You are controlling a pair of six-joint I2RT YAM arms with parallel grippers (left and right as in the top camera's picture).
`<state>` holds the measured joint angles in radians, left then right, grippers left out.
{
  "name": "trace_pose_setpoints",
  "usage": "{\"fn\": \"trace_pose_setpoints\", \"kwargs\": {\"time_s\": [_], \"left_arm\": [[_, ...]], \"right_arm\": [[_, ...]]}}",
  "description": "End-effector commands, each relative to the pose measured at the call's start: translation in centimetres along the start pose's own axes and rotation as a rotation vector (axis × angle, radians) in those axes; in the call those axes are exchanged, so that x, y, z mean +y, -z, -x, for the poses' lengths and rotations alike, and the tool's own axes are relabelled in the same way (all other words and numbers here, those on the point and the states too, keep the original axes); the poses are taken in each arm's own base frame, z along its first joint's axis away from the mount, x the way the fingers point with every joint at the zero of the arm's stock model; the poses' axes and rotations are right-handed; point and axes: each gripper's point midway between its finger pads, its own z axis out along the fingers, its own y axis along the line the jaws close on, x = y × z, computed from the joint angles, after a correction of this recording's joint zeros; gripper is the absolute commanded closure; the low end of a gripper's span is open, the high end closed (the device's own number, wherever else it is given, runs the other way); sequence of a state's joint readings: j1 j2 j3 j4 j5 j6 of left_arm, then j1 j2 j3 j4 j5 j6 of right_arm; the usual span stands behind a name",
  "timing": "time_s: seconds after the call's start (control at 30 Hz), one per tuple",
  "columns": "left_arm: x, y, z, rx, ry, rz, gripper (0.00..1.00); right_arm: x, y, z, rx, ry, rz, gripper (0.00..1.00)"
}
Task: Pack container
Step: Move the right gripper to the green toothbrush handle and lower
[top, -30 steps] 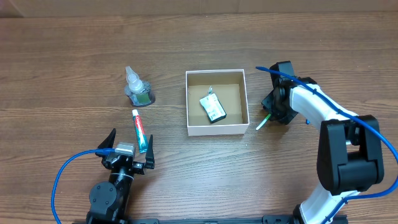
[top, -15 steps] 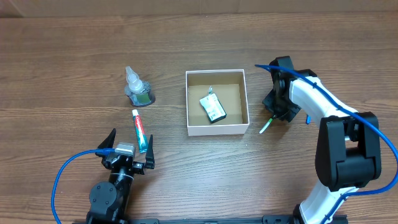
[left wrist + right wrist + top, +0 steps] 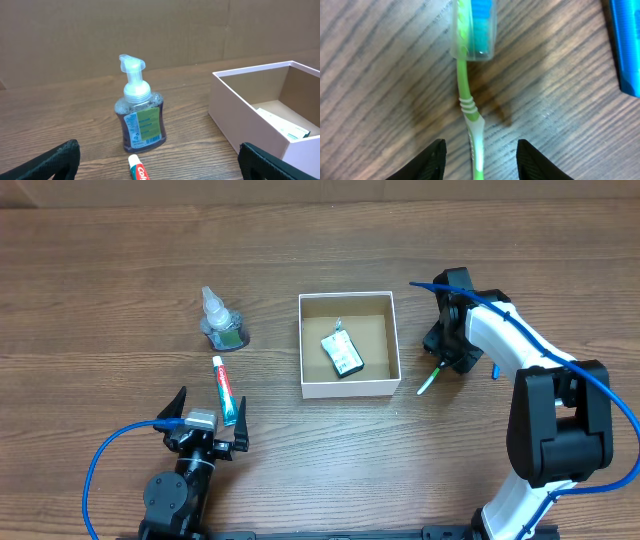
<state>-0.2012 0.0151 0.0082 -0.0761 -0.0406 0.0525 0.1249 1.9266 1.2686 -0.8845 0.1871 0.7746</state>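
The container (image 3: 348,388), a white-walled box with a brown inside, sits mid-table and holds a small white packet (image 3: 343,354). It also shows in the left wrist view (image 3: 245,117). A green toothbrush (image 3: 426,383) with a capped head lies on the table just right of the container. My right gripper (image 3: 446,356) hangs over it, open. In the right wrist view its fingers (image 3: 480,162) straddle the toothbrush handle (image 3: 469,102) without touching it. My left gripper (image 3: 208,422) is open and empty at the front left, with a toothpaste tube (image 3: 226,393) lying on the table below its fingers (image 3: 160,167).
A clear pump soap bottle (image 3: 222,322) stands left of the container, behind the toothpaste; it also shows in the left wrist view (image 3: 140,120), with the toothpaste cap (image 3: 137,167) in front of it. A blue cable (image 3: 625,45) runs beside the right gripper.
The right gripper shifted slightly, and the toothbrush slid and turned a little toward the table's front. The left arm has not moved.
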Motion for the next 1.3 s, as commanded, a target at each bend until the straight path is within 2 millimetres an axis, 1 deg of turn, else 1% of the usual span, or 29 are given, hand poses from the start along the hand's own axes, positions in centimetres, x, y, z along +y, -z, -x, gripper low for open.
{"fn": "trace_pose_setpoints", "kwargs": {"time_s": [0.0,0.3,0.63,0.83,0.97,1.0,1.03,1.1,1.13,1.17,1.27], "left_arm": [[0.0,0.0,0.1,-0.010,-0.011,-0.003,0.00],[0.0,0.0,0.1,-0.010,-0.011,-0.003,0.00],[0.0,0.0,0.1,-0.010,-0.011,-0.003,0.00],[0.0,0.0,0.1,-0.010,-0.011,-0.003,0.00],[0.0,0.0,0.1,-0.010,-0.011,-0.003,0.00],[0.0,0.0,0.1,-0.010,-0.011,-0.003,0.00],[0.0,0.0,0.1,-0.010,-0.011,-0.003,0.00],[0.0,0.0,0.1,-0.010,-0.011,-0.003,0.00],[0.0,0.0,0.1,-0.010,-0.011,-0.003,0.00],[0.0,0.0,0.1,-0.010,-0.011,-0.003,0.00],[0.0,0.0,0.1,-0.010,-0.011,-0.003,0.00]], "right_arm": [[0.0,-0.3,0.0,0.001,-0.018,0.000,0.53],[-0.2,-0.7,-0.3,0.015,-0.016,-0.009,0.53],[-0.4,-0.7,-0.4,0.023,-0.013,-0.017,0.53],[-0.8,-1.7,-1.2,0.032,-0.012,-0.019,0.53],[-0.6,-1.8,-1.3,0.040,-0.012,-0.009,0.54],[-0.6,-1.8,-1.4,0.042,-0.012,-0.009,0.54],[-0.6,-1.8,-1.5,0.049,-0.008,-0.008,0.61],[-0.7,-1.8,-1.6,0.052,-0.007,-0.012,0.68],[-0.8,-1.8,-1.6,0.054,-0.006,-0.015,0.74],[-0.8,-1.8,-1.7,0.055,-0.006,-0.016,0.77],[-0.9,-1.8,-1.7,0.056,-0.006,-0.018,0.77]]}}
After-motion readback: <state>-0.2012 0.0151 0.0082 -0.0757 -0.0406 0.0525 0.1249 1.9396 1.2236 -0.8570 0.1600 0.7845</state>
